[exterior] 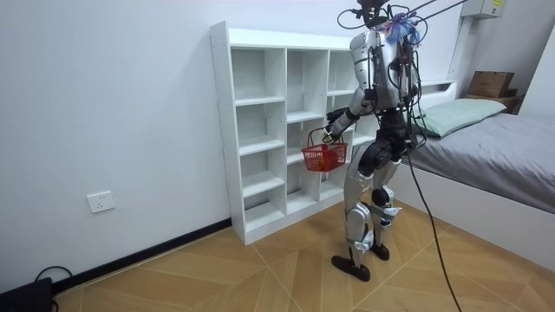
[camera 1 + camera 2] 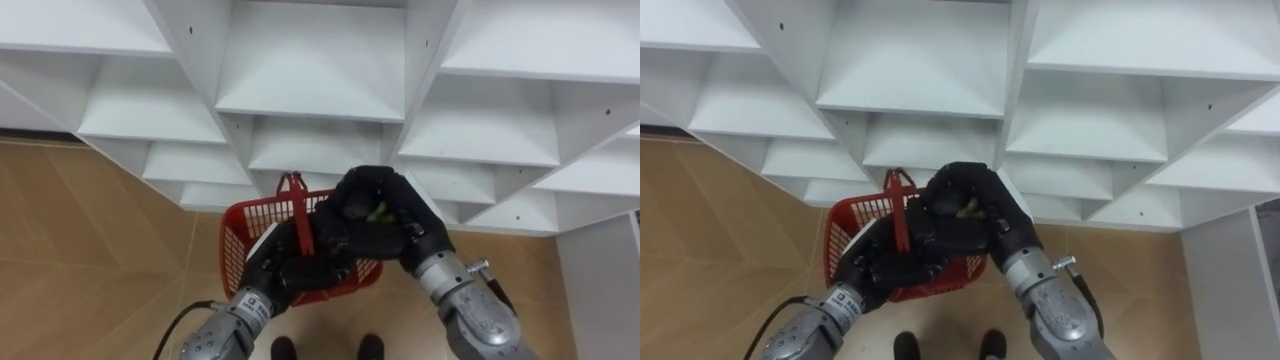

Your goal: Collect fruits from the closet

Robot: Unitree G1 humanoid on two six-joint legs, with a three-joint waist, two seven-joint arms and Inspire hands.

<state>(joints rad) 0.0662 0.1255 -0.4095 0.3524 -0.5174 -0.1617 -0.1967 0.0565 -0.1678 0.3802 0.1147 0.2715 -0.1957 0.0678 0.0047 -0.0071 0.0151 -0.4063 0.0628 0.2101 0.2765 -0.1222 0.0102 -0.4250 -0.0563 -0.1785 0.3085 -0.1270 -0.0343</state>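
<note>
We observe the left hand (image 2: 283, 268), at lower centre of the frame, curled round the handle (image 2: 297, 205) of the red basket (image 2: 240, 235), while the right hand (image 2: 365, 192), at centre, clasps a green fruit (image 2: 379, 211) above that basket, below the white closet (image 2: 310, 70).

A green fruit (image 2: 378, 211) sits in the right robot hand (image 2: 402, 236) above the red basket (image 2: 237, 245).
</note>
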